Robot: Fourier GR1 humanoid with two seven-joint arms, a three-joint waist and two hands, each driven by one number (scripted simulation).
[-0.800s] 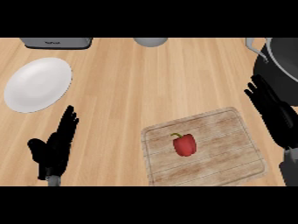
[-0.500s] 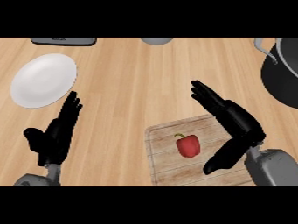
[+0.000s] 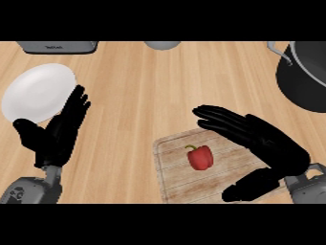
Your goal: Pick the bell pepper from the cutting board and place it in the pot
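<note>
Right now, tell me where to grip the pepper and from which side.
Grip the pepper across its wide red body, not the thin stem at its top. Probably come from the right: the open right hand sits there, fingers above, thumb below.

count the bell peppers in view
1: the bell pepper lies near the middle of the cutting board; the right robot hand covers the board's right part, so another could be hidden.

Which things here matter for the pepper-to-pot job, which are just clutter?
Job: bell pepper, cutting board, pot, right hand (open, over the board).
Lying about: white plate, grey box, grey round object at the far edge, left hand resting open.
</note>
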